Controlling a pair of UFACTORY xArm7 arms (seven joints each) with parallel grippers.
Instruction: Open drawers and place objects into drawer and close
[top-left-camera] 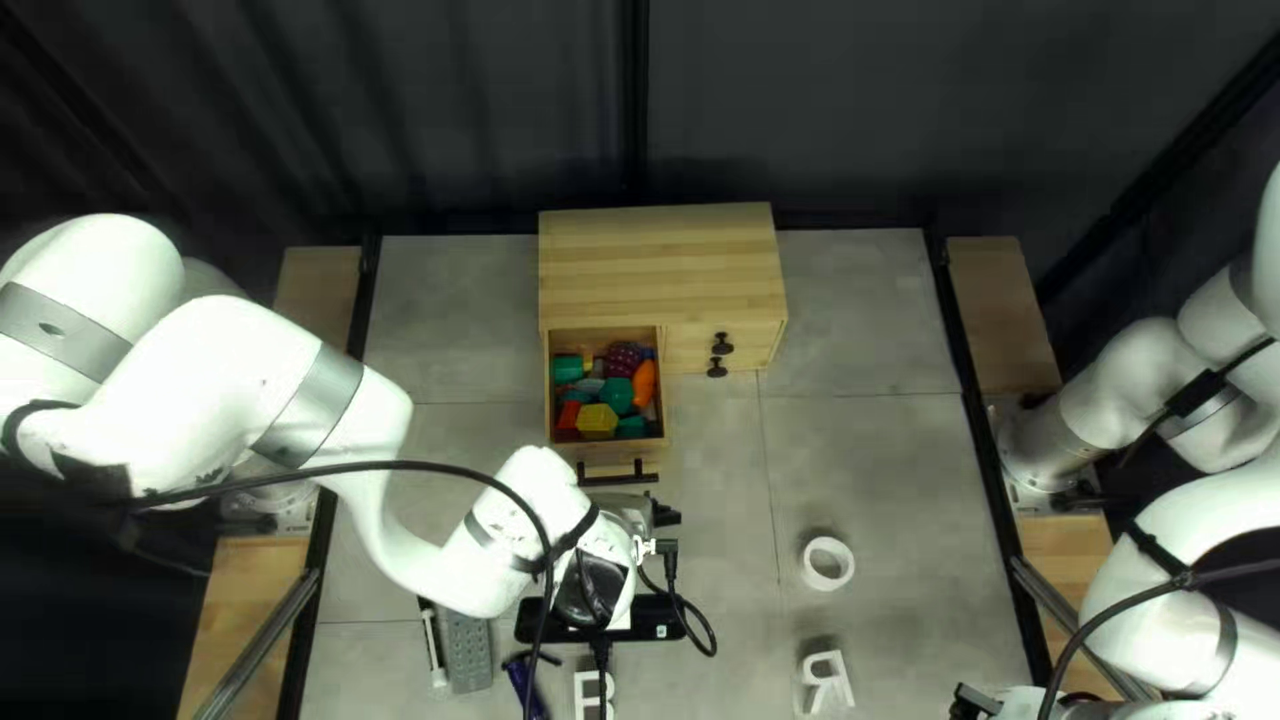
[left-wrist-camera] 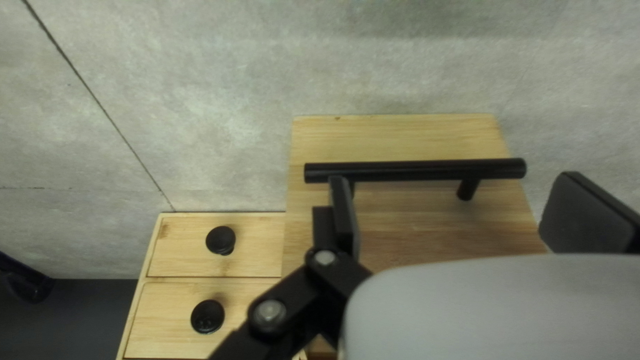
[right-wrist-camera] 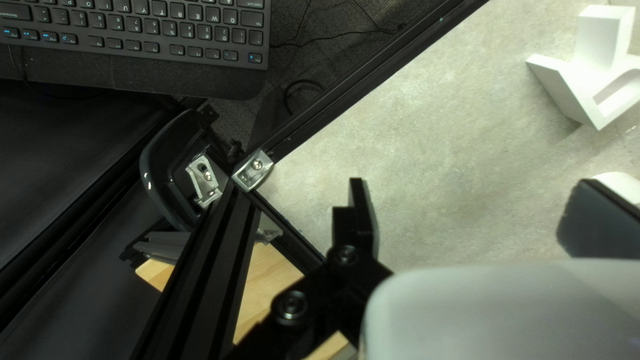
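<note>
In the top left view, my left gripper (top-left-camera: 664,514) is at the front of the pulled-out drawer (top-left-camera: 607,456) of the wooden cabinet (top-left-camera: 660,267). Toys, among them a yellow block (top-left-camera: 596,422) and an orange piece (top-left-camera: 644,384), fill that drawer. In the left wrist view, the gripper (left-wrist-camera: 460,213) stands open, one finger close to one end of the black bar handle (left-wrist-camera: 413,171), the other beyond its far end. Two small drawers with round knobs (left-wrist-camera: 221,240) are closed. My right gripper (top-left-camera: 976,703), at the bottom right of the top left view, is open and holds nothing in its wrist view (right-wrist-camera: 477,217).
A white ring (top-left-camera: 827,564) and a white letter R (top-left-camera: 827,682) lie right of the left arm. Near that arm are a grey remote (top-left-camera: 468,652), a white stick (top-left-camera: 434,650), a dark blue object (top-left-camera: 526,686) and a white letter (top-left-camera: 587,692). A black frame rail (right-wrist-camera: 373,67) edges the table.
</note>
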